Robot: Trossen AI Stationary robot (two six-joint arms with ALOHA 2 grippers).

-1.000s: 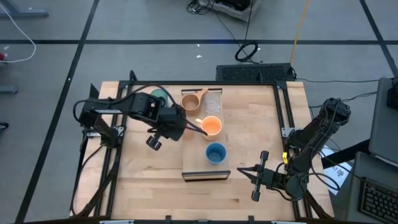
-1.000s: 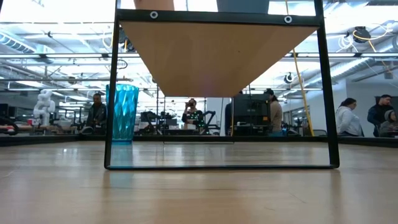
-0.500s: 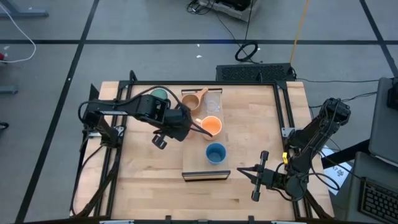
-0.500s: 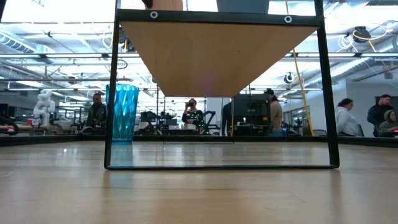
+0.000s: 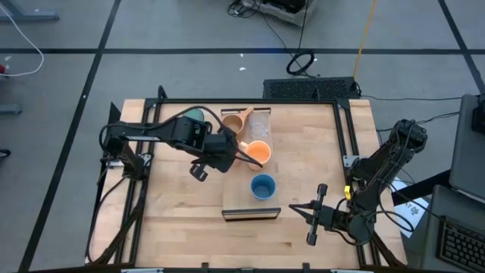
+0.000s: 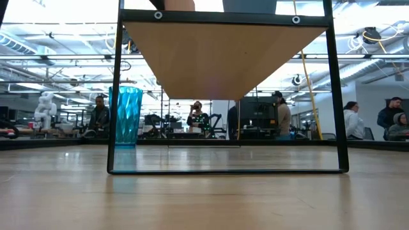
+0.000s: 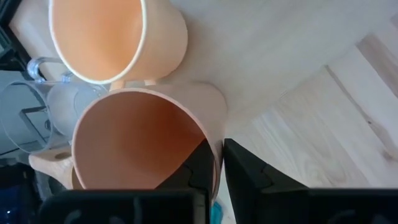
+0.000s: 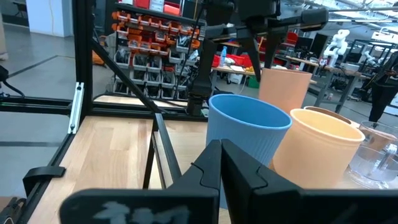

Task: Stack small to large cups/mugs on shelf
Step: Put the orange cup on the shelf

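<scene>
Shelf (image 5: pixel 244 164): long axis runs from the bench's far edge toward its near edge.
Left gripper (image 7: pixel 217 163): jaws pinching the rim of the upright orange handled mug (image 7: pixel 142 138).
Right gripper (image 8: pixel 219 163): jaws pressed together, empty.

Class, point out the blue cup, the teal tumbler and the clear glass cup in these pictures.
blue cup (image 5: pixel 263 186): high view, inside its open mouth.
teal tumbler (image 6: pixel 128 116): low view, its ribbed side wall.
clear glass cup (image 5: pixel 260 123): high view, its see-through body.

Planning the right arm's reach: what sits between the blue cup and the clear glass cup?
The high view shows an orange cup between them, on the shelf.
</scene>
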